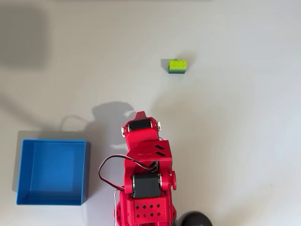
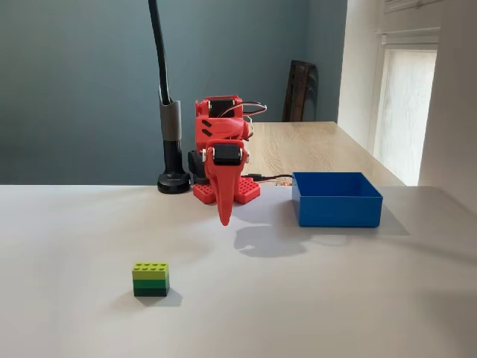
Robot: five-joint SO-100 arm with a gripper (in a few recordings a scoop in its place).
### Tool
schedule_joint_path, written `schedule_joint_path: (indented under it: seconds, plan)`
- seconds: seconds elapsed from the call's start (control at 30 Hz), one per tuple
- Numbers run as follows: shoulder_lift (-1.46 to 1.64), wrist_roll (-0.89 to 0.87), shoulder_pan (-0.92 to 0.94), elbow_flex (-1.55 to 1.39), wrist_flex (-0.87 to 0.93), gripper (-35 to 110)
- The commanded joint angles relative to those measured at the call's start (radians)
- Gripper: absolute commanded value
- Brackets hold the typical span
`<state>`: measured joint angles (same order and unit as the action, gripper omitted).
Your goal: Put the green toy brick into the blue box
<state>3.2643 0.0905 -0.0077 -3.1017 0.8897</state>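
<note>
Claw: red two-finger claw hangs above the white tabletop, fingers pressed together, holding nothing.
Brick: small lime-green studded plastic brick on tabletop, well apart from claw.
Box: square shallow blue plastic box beside the arm's base.

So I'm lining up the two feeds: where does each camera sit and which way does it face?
Overhead view: above the table, looking straight down; the red arm enters from the bottom edge.
Fixed view: low at the table's far side, facing the arm's front; its hand points down, shut.
Both show the brick and the box.
</note>
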Motion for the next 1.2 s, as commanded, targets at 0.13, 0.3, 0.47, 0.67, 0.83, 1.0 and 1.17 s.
schedule_joint_path:
  seconds: [0.13, 0.3, 0.47, 0.67, 0.83, 1.0, 1.17]
  plan:
    - [0.0, -0.048, -0.008, -0.023, -0.021, 0]
    - [0.0, -0.048, -0.008, -0.023, -0.021, 0]
    - [0.0, -0.037, -0.012, -0.023, -0.021, 0]
    - [0.0, -0.044, -0.009, -0.023, -0.021, 0]
    - [0.0, -0.04, -0.011, -0.023, -0.021, 0]
    - [0.0, -0.044, -0.009, -0.023, -0.021, 0]
    - [-0.002, -0.021, -0.009, -0.005, -0.02, 0]
